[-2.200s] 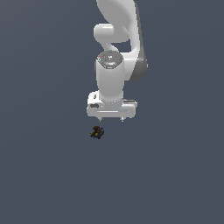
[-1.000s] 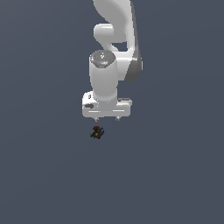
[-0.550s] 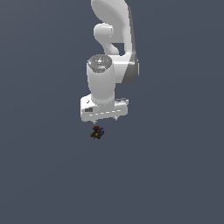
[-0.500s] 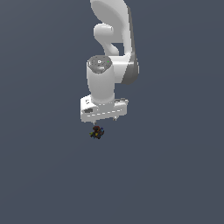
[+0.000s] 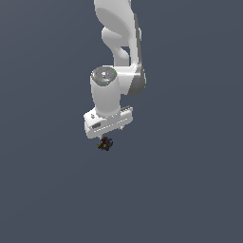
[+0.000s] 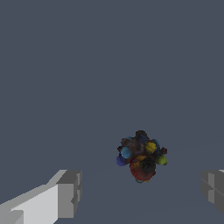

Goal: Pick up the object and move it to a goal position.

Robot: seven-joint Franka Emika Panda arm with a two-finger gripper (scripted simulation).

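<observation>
The gripper (image 5: 105, 138) has dropped lower, fingers (image 6: 68, 194) spread apart either side of the lumpy, dark, multicoloured object (image 6: 141, 155).

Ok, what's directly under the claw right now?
The small dark lump with coloured specks sits below the open claw, between its fingers but untouched. Its underside and contact with the grey floor are hidden.

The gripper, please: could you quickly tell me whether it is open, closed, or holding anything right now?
Gripper: open, holding nothing; the small dark speckled lump lies in the gap between its fingers, untouched.
</observation>
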